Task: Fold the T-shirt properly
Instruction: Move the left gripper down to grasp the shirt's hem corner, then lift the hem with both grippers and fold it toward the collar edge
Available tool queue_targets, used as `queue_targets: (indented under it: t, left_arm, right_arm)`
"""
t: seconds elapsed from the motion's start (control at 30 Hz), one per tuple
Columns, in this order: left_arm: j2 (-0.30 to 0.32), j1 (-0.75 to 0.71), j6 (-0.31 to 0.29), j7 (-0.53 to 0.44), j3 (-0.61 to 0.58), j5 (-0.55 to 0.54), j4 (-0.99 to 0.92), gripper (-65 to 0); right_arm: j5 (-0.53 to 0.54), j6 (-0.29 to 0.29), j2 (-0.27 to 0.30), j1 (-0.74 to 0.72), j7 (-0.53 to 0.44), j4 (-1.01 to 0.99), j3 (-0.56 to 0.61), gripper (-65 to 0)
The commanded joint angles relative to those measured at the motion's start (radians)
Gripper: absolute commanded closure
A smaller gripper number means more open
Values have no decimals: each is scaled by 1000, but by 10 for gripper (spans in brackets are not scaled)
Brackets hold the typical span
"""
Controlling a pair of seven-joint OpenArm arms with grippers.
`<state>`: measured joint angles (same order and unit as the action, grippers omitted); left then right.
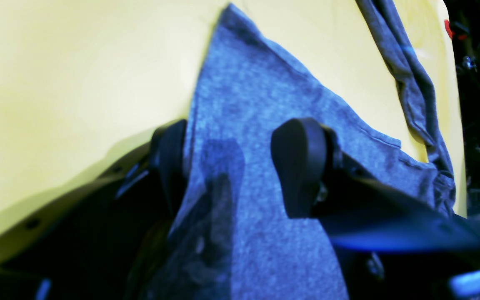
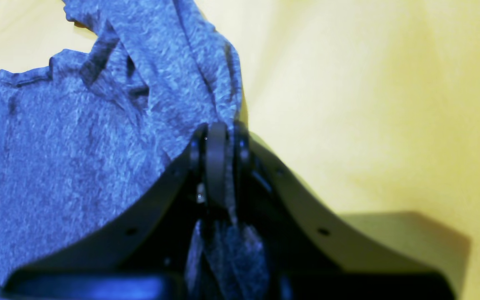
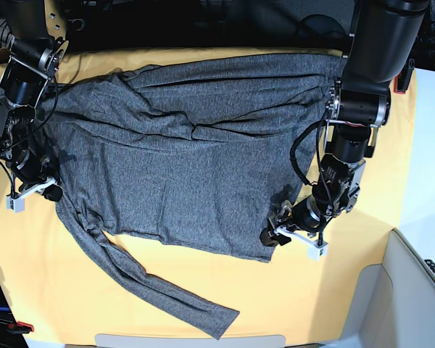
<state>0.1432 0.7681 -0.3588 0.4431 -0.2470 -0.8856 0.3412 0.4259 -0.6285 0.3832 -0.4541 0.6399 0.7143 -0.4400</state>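
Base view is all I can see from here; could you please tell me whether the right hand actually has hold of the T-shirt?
Observer: Yes. In the right wrist view the right hand is shut on a bunched edge of the T-shirt.
Operator: Thank you. And the left hand?
Observer: The left hand is open. Shirt fabric runs between its fingers but is not clamped.
Operator: Is the fabric flat at the right hand?
Observer: No, it is rumpled into folds just past the fingertips.
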Motion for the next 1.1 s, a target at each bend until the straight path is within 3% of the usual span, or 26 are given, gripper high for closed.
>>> queue_targets:
  t: [0.0,0.23,0.4,0.43,0.7,0.9,1.07]
  left_arm:
    - [-15,15,5,50,-2,16,3,-342]
    - [-20,26,5,-3,-2,16,2,-313]
    - [-15,23,11,-54,-2,16,-3,-28]
    - [-14,23,11,-54,-4,16,-3,0]
    - [34,9,5,-28,-4,16,121,-1]
    - [108,-89,5,95,5,13,391,-2]
    - [206,-253,5,145,7,12,703,-2]
  right_arm:
    - [-55,-3,-14,10,100,-8,7,-39]
    - [-55,-1,-28,10,100,-8,7,-39]
    - [-55,0,-37,10,100,-8,7,-39]
    - [-55,0,-37,10,100,-8,7,-39]
    - [-55,2,-36,33,102,118,7,-38]
    - [-55,3,-28,82,102,252,5,-38]
    - [-55,3,-28,156,102,416,2,-38]
